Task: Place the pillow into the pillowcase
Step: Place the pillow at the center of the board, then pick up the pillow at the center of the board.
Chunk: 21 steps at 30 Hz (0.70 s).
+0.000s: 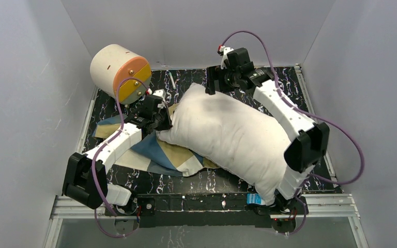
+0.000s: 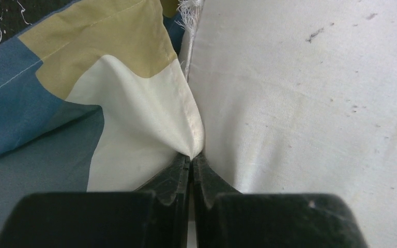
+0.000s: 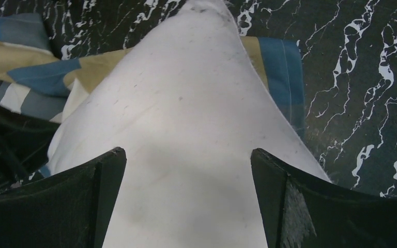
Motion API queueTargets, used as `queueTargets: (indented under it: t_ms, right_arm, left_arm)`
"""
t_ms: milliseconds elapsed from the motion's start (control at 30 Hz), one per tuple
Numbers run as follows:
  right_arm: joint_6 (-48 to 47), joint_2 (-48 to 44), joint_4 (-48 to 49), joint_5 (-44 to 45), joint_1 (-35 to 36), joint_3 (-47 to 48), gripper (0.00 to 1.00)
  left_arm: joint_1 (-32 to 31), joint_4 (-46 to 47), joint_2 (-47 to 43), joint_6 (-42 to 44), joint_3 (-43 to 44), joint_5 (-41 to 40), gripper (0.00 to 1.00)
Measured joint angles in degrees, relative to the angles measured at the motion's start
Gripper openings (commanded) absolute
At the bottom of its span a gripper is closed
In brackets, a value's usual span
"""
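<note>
Jaws of the left gripper [image 2: 191,157] were pressed shut on a cream fold of the pillowcase [image 2: 57,103], tight against the pillow [image 2: 310,103]. The right gripper [image 3: 188,155] stood wide open astride the pillow's far corner, clamping nothing. The pillow lay diagonally on the black marbled table [image 1: 186,182], partly over the crumpled pillowcase.

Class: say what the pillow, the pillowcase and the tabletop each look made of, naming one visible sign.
The pillow: matte white woven cloth, likely cotton, over soft stuffing; plump, creased. The pillowcase: thin matte woven fabric; stitched seams, soft folds. The tabletop: flat black surface with white veins, marble-look, possibly printed; material unclear.
</note>
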Motion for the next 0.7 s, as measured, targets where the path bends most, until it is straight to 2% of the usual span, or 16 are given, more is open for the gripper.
queueTargets:
  t_ms: [200,267,333,367,400,433,467,500,700]
  right_arm:
    - [1.5,14.2,-2.2,-4.2,-3.8,10.0,0.99]
    - [1.8,17.3,-2.4,-5.7,-3.9,10.9,0.93]
    - [1.6,19.1,-2.5,-7.7,-3.6,10.4,0.81]
    - [1.1,19.8,-2.1,-8.8,-3.5,9.6,0.62]
    - [0.3,20.1,-1.9,-9.9,-3.4,8.9,0.38]
    - [-0.9,20.3,-1.9,-10.9,-3.3,8.5,0.21]
    - [-2.3,20.3,-1.7,-11.7,-3.3,8.1,0.08]
    - [-3.5,20.2,-1.7,-12.1,-3.3,8.0,0.01]
    - [-13.5,15.9,-3.2,-8.2,-2.8,7.2,0.01]
  left_arm:
    - [0.0,0.7,-0.6,-0.5,-1.0,0.4,0.0]
    - [0.0,1.0,-1.1,-0.7,-1.5,0.4,0.0]
    - [0.0,1.0,-1.1,-0.8,-1.6,0.3,0.0]
    - [0.0,0.9,-1.1,-0.9,-1.6,0.2,0.0]
    - [0.0,0.7,-1.1,-0.9,-1.6,0.2,0.0]
    - [0.0,0.4,-1.1,-0.9,-1.6,0.1,0.0]
    - [0.0,0.2,-1.1,-0.9,-1.6,0.0,0.0]
    - [0.0,-0.1,-1.1,-1.0,-1.6,-0.2,0.0]
    - [0.0,-1.1,-1.1,-1.6,-0.7,-0.9,0.0]
